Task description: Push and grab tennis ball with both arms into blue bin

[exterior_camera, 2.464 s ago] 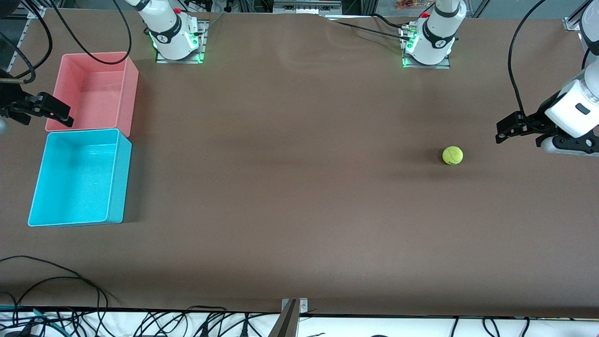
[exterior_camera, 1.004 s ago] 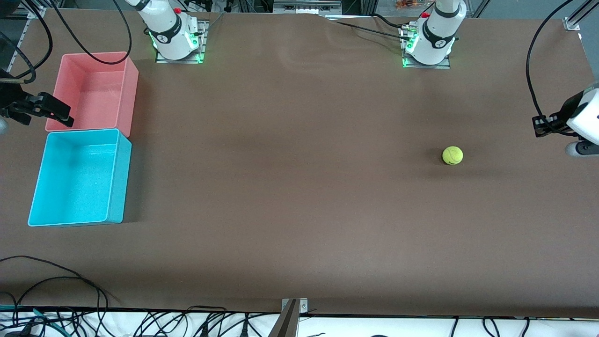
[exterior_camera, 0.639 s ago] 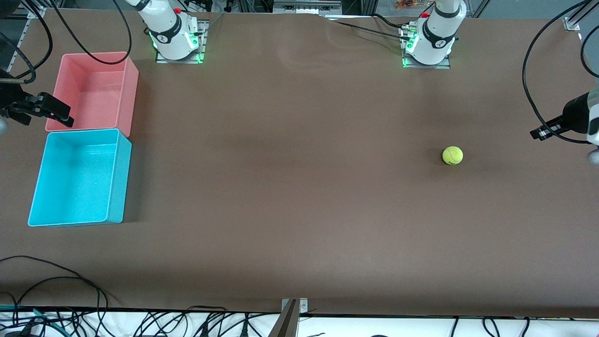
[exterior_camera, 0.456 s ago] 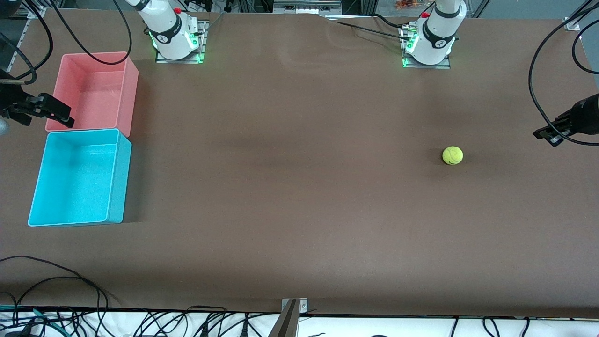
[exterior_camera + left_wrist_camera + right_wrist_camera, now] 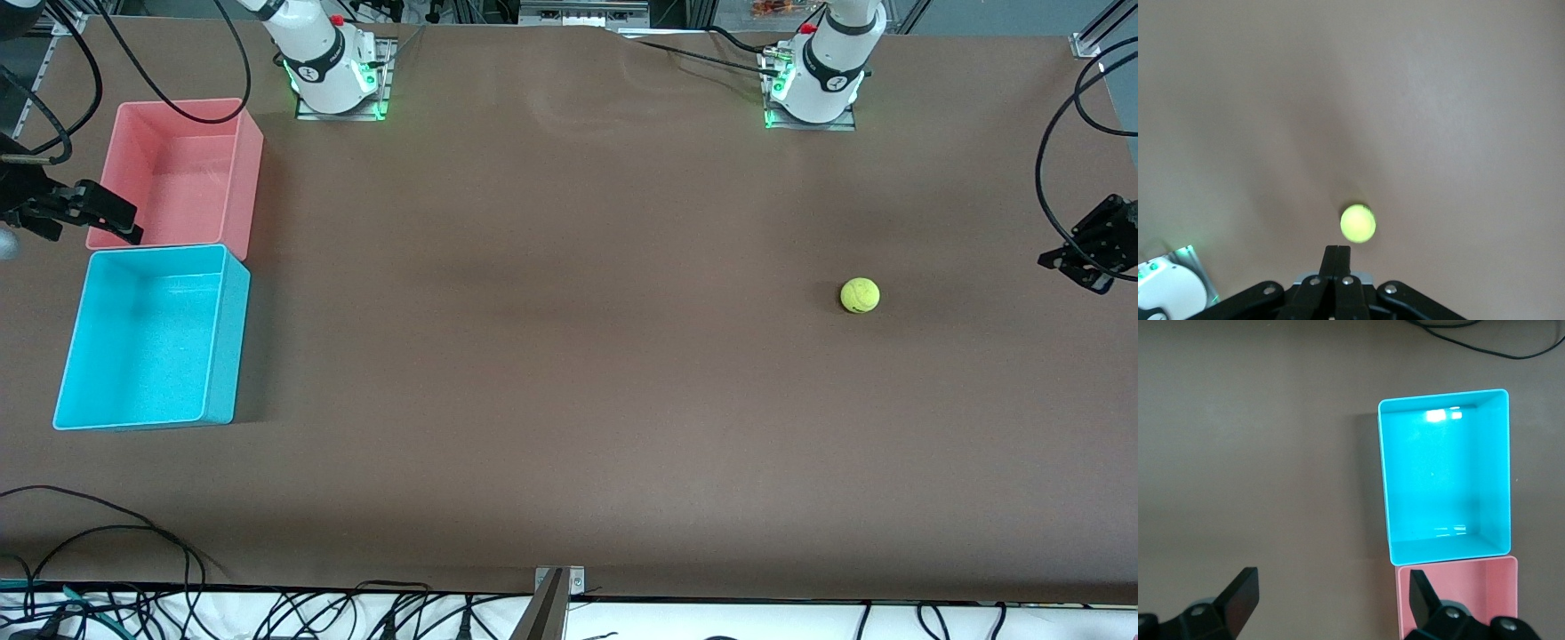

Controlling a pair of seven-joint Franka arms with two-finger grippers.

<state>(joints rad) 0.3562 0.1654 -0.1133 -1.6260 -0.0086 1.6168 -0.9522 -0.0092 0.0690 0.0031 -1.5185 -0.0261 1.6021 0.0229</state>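
Left gripper [image 5: 1086, 267] hangs at the table's edge at the left arm's end, fingers pressed together and holding nothing; in the left wrist view its closed tips [image 5: 1336, 257] point toward the ball [image 5: 1358, 223], which lies apart from them. Right gripper [image 5: 93, 216] waits over the edge of the pink bin [image 5: 218, 111] at the right arm's end, jaws spread wide and empty — the right wrist view shows its two fingers [image 5: 1241, 592] parted above bare table and the pink bin. The ball [image 5: 860, 295] rests on open table toward the left arm's end, well apart from the blue bin [image 5: 227, 338], which sits beside the pink bin and nearer the front camera. The blue bin [image 5: 1386, 487] is empty. Judgement: nothing of the task is done — the push, the grab and the drop all remain. The table [image 5: 569, 356] is a flat brown sheet with a slight wrinkle near the bases. Loose black cables [image 5: 107, 533] lie along the edge nearest the camera, and framing shows past the bases.
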